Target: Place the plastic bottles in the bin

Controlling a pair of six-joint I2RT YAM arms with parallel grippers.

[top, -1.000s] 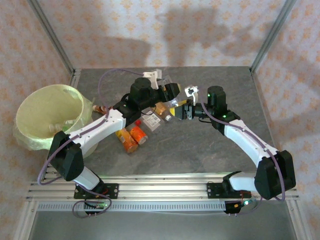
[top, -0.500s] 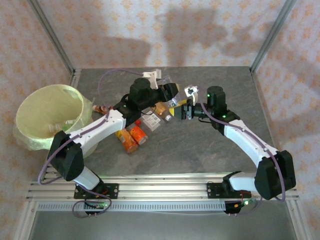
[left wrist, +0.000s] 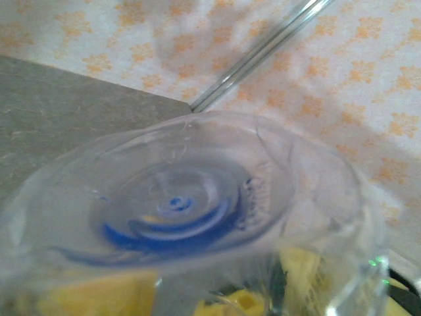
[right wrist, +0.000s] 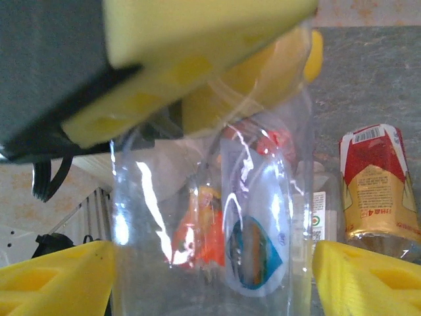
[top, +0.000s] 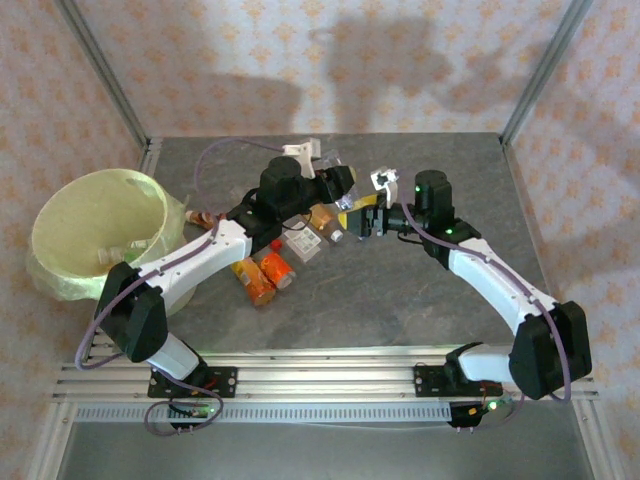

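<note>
A clear bottle [right wrist: 210,217] was held over the middle of the surface [top: 400,290], well apart from the bin [top: 60,215], clamped in the left end effector [top: 335,188]. The right end effector [right wrist: 214,280] stood wide open around the bottle. The step looked like a handover; next, the bottle would need swinging left over the rim.
</note>
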